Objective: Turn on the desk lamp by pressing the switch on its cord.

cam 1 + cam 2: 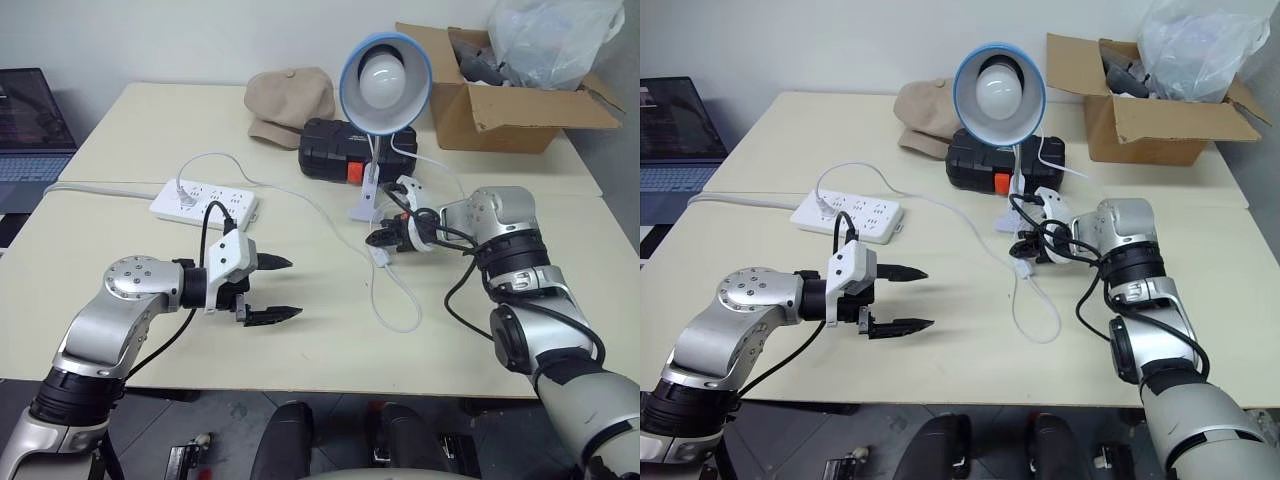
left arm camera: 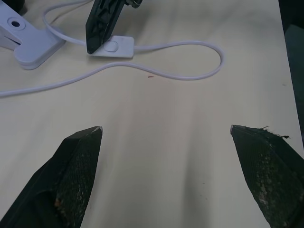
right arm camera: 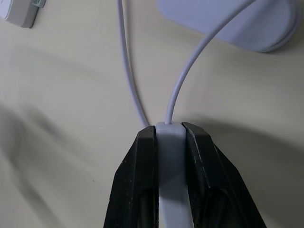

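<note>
we have our right gripper clamped on the switch, one black finger on each long side, on the tabletop just in front of the desk lamp and its white clip base. the cord leaves the switch and loops toward us across the table, while another run leads off to the white power strip. our left gripper hovers over bare table well to the left of the switch, fingers spread wide apart, holding nothing. the bulb looks unlit.
</note>
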Controlling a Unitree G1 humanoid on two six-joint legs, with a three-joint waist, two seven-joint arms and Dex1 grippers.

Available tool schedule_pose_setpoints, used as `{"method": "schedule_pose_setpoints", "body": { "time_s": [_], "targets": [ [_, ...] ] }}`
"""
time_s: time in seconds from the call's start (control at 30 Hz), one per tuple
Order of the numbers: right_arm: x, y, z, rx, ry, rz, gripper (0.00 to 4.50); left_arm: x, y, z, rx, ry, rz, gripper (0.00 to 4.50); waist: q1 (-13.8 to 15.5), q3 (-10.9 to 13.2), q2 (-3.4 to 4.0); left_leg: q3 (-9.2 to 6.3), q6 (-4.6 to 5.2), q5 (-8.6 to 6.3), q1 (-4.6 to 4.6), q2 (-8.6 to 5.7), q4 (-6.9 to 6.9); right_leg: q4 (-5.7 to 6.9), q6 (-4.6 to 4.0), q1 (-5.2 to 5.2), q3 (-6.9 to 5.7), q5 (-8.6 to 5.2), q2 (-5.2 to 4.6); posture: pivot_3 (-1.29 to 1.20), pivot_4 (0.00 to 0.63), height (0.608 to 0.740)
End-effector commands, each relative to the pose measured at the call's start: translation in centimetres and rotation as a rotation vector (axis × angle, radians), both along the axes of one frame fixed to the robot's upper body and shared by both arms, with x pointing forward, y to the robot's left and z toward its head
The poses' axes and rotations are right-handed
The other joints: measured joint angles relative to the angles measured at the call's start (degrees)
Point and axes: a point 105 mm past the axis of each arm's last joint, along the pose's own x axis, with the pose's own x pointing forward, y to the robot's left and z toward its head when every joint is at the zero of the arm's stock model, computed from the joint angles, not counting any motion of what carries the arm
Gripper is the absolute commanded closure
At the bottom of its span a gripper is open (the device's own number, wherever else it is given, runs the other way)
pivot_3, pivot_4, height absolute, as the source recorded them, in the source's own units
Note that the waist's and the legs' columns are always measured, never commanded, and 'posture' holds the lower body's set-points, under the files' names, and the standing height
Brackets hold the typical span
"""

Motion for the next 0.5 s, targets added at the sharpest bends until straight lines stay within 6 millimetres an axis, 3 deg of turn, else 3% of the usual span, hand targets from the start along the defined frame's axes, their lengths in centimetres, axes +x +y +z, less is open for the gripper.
{"method": "schedule_pose_setpoints", "body": {
  "time_s": [0.03, 0.17, 0.23, 0.5],
  "targets": [
    [0.1, 0.0, 2.7, 0.121, -0.063, -0.006, 4.10, 0.7, -0.1, 1.4, -0.035, -0.039, 0.015, 0.00, -0.1, 0.0, 0.00, 0.01, 0.00, 0.00, -0.02, 0.00, 0.00, 0.00, 0.01, -0.03, 0.01, 0.01, 0.00, 0.00, 0.150, 0.740],
    [-0.7, 0.3, 5.9, 0.313, -0.216, 0.005, 4.10, 1.1, -1.2, 2.6, -0.155, 0.020, 0.034, 0.00, 0.0, 0.0, -0.01, 0.03, 0.00, 0.01, -0.25, 0.00, 0.04, 0.11, 0.01, -0.30, 0.05, 0.02, 0.00, 0.00, 0.150, 0.740],
    [-2.3, 0.7, 7.5, 0.434, -0.287, 0.068, 4.10, 1.1, -2.1, 3.4, -0.251, 0.081, 0.038, 0.00, 0.0, 0.0, -0.01, 0.03, 0.00, 0.01, -0.26, 0.00, 0.03, 0.10, 0.03, -0.31, 0.06, 0.03, 0.00, 0.00, 0.150, 0.740],
    [-7.0, 1.0, 9.6, 0.628, -0.339, 0.196, 4.10, 0.9, -5.1, 5.3, -0.511, 0.318, -0.009, 0.00, -0.2, 0.0, -0.04, 0.02, 0.00, 0.01, -0.23, 0.00, 0.14, 0.30, 0.06, -0.31, 0.08, 0.04, 0.00, 0.00, 0.150, 0.740]
  ]
}}
